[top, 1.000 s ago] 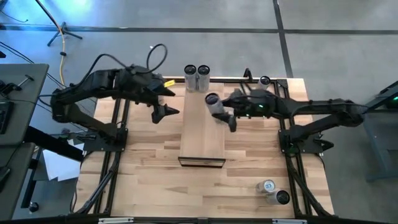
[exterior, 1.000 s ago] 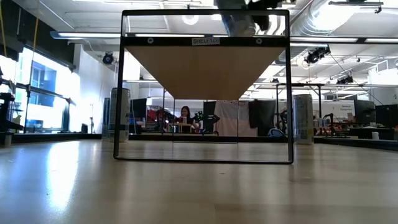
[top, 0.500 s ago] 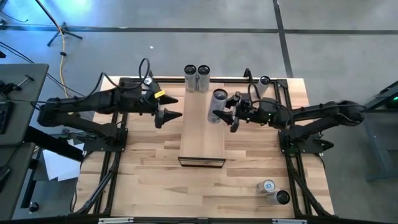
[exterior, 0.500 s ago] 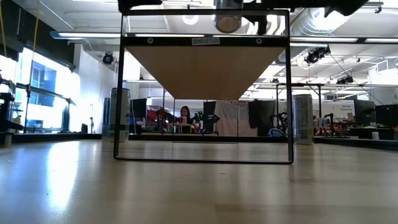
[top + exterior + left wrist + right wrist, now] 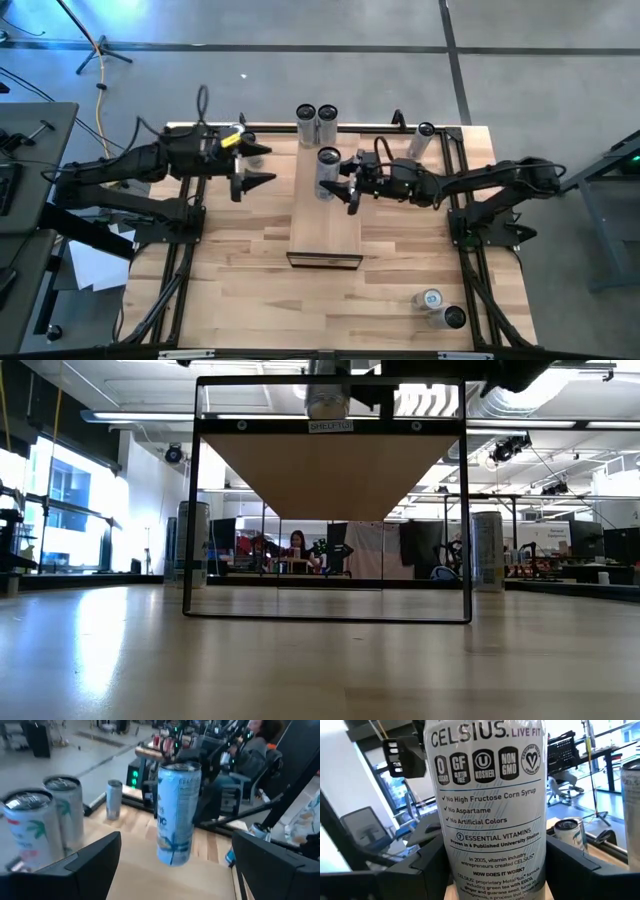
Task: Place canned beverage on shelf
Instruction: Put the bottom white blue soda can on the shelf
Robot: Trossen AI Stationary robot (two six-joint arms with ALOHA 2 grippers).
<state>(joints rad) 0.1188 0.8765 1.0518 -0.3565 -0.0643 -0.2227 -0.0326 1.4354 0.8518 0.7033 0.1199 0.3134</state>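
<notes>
A tall white and blue can (image 5: 327, 172) stands upright over the far half of the shelf (image 5: 326, 232), a pale raised board. My right gripper (image 5: 342, 186) is shut on it from the table's right. Whether the can's bottom (image 5: 172, 859) touches the board I cannot tell. The low view shows only the can's lower part (image 5: 327, 395) above the shelf's front frame. Two more cans (image 5: 316, 124) stand at the shelf's far end. My left gripper (image 5: 262, 165) is open left of the shelf, facing the can and touching nothing. My right gripper pinches the can's side wall (image 5: 451, 870) between its two fingers (image 5: 415, 872), one on each side. The fingers come in about level from the table's right side. The can stands upright in the hold, its printed face (image 5: 487, 810) toward the wrist.
A single can (image 5: 424, 136) stands at the table's far right. Two more (image 5: 440, 308) are by the near right corner. Dark frame rails (image 5: 185, 250) run along both sides of the tabletop. Beyond the table a person (image 5: 255, 745) sits.
My right gripper has carried the can toward the table's left over the shelf, tipping it from slanted to upright. My left gripper has barely moved, its fingers swinging from slanted to nearly level.
</notes>
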